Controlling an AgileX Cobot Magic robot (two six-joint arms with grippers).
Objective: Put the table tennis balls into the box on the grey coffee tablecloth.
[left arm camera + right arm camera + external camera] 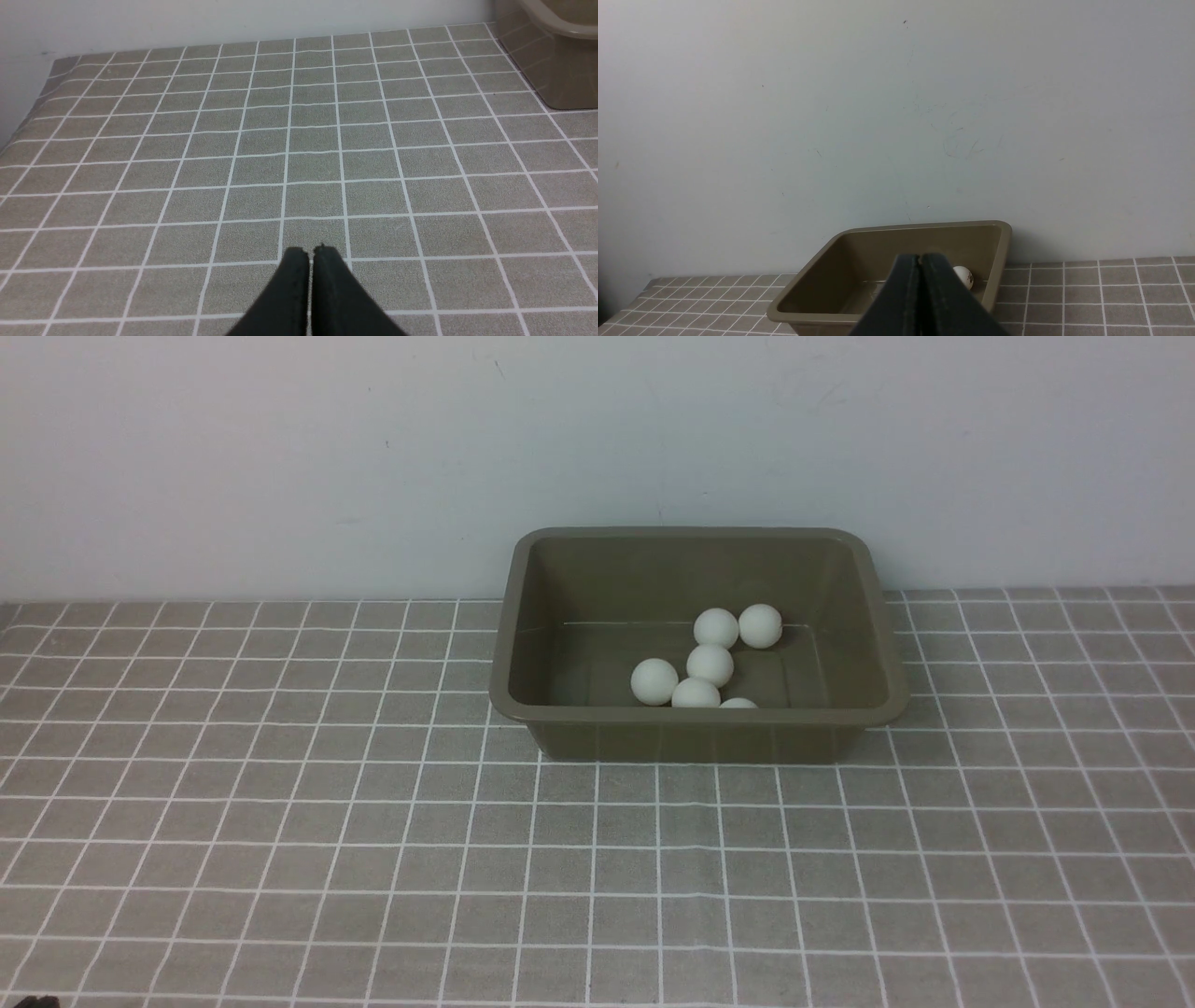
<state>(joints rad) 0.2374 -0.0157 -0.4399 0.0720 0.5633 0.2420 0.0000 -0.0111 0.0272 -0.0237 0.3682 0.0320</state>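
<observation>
The olive-brown box (523, 616) stands on the grey coffee tablecloth (280, 821) near the back wall. Several white table tennis balls (710, 664) lie inside it, bunched toward its front right. Only the tip of my left gripper shows in the front view, at the bottom left corner. In the left wrist view my left gripper (310, 252) is shut and empty, low over bare cloth, with a corner of the box (560, 70) off to one side. In the right wrist view my right gripper (920, 257) is shut and empty, in front of the box (812, 284); one ball (964, 276) with a dark mark shows past its fingers.
A plain pale wall (373, 457) rises right behind the box. The cloth's edge (28, 121) runs along the wall in the left wrist view.
</observation>
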